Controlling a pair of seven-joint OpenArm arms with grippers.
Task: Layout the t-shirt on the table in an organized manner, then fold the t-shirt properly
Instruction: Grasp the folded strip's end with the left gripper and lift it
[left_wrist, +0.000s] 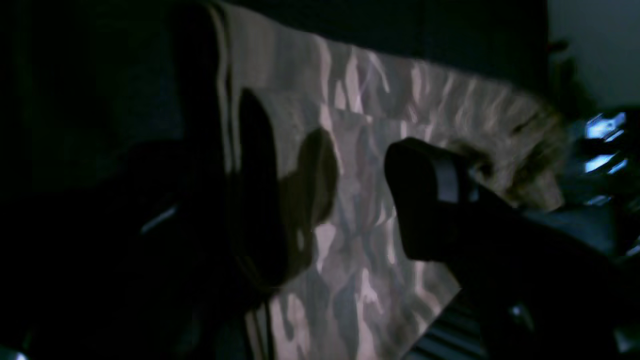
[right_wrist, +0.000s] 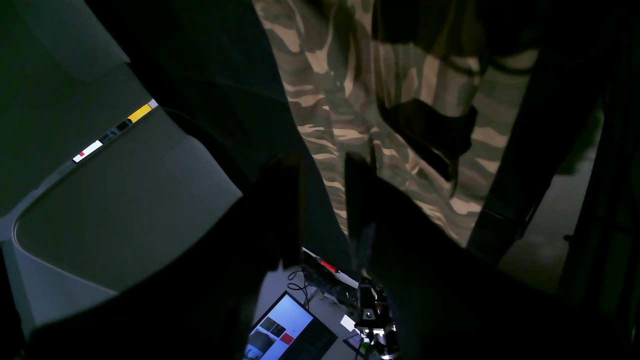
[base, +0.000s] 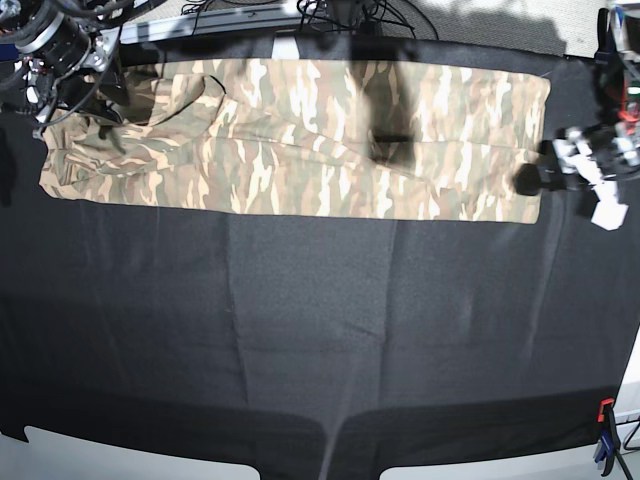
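The shirt (base: 300, 140) is lying flat along the far side of the black tabletop (base: 320, 330), folded into a long band.

The left pincer (base: 530, 178) is sitting at the band's right end in the base view. Its two dark fingers (left_wrist: 430, 200) are spread wide over the cloth, pinching nothing.

The right pincer (right_wrist: 325, 200) is hanging by the other end. Its fingers are partly apart, with a narrow gap between them. I cannot tell if it is pinching the shirt.

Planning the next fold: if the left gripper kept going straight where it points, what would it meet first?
Probably the t-shirt: the open left gripper faces the camouflage cloth on the table, though depth is unclear.
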